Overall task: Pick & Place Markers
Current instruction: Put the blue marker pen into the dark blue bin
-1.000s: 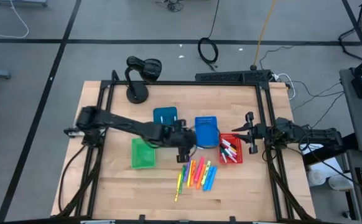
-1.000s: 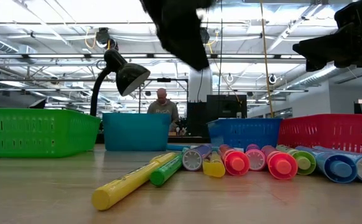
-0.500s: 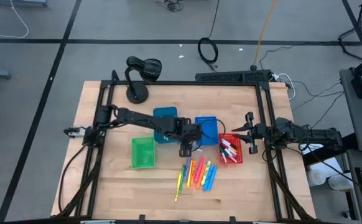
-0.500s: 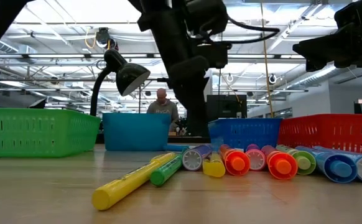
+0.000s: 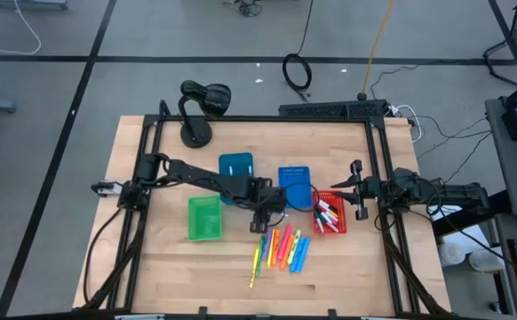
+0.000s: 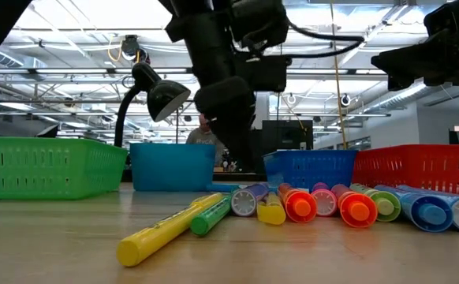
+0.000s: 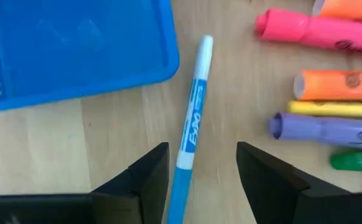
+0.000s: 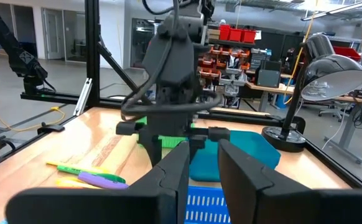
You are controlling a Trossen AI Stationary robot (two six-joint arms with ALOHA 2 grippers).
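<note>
Straddling a blue pen with a white tip [image 7: 190, 127] at the frame's centre, the left gripper [image 7: 199, 171] is holding its jaws apart, nothing gripped yet; other markers [image 5: 285, 249] are lying lower on the bench [image 5: 152, 267]. Closing off-centre could roll the pen against the blue bin [image 7: 75, 50]. Since the earlier frame, this arm has dropped lower. The right gripper [image 5: 358, 190] is waiting at right, jaws narrowly parted, empty.
</note>
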